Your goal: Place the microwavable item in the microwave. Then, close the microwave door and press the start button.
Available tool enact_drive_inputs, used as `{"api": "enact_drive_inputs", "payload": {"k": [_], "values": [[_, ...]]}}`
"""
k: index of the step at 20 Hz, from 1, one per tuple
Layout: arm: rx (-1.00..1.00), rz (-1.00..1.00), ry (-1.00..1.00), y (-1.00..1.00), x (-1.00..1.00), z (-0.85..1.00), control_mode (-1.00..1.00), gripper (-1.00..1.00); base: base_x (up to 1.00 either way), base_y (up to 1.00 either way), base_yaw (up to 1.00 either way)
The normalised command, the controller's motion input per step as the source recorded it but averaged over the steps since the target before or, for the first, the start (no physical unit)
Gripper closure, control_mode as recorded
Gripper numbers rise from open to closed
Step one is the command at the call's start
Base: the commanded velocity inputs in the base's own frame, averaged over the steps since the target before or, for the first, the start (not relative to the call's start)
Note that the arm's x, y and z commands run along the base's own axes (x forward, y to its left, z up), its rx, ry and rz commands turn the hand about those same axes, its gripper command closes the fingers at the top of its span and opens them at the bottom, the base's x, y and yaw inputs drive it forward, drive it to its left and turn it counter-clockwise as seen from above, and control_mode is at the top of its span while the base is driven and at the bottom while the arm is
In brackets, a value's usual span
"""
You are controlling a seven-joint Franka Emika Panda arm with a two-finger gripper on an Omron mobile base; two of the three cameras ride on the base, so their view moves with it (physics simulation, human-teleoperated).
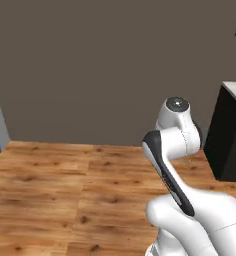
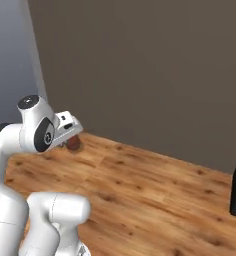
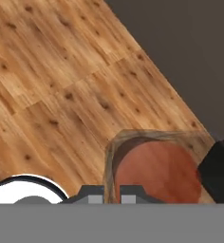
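1. The gripper (image 3: pixel 111 193) is shut tight on the microwavable item (image 3: pixel 156 172), a reddish-brown squat cylinder; in the hand view the item sits right against the two dark finger tips (image 3: pixel 92 194), which stand close together at the lower edge.
2. In the right base view the item (image 2: pixel 74 143) peeks out as a small brown lump just beneath the white hand, held in the air above the wooden floor (image 2: pixel 155 195).
3. In the hand view a faint, see-through boxy outline surrounds the item's round top.
4. The wooden floor (image 3: pixel 61 95) lies beneath the item, its planks running diagonally in the hand view.
5. A plain brown-grey wall (image 2: pixel 155 75) rises beyond the floor, behind the item, in the right base view.
6. To the left of the item in that view stands a grey-blue wall panel (image 2: pixel 12 60), meeting the brown wall at a corner.
7. A black cabinet (image 1: pixel 230 140) with a pale top stands on the floor at the right edge of the left base view, past the arm (image 1: pixel 177 150).
8. The arm (image 2: pixel 35 135) is folded, its elbow raised and the hand turned down toward the floor.
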Motion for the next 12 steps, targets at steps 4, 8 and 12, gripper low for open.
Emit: {"api": "enact_drive_inputs", "payload": {"k": [4,8,12], "values": [[0.00,0.00,0.00,0.00,0.00,0.00,1.00,1.00,0.00,0.44,0.73],[0.00,0.00,0.00,0.00,0.00,0.00,1.00,1.00,0.01,0.45,0.72],[0.00,0.00,0.00,0.00,0.00,0.00,1.00,1.00,0.01,0.45,0.72]]}}
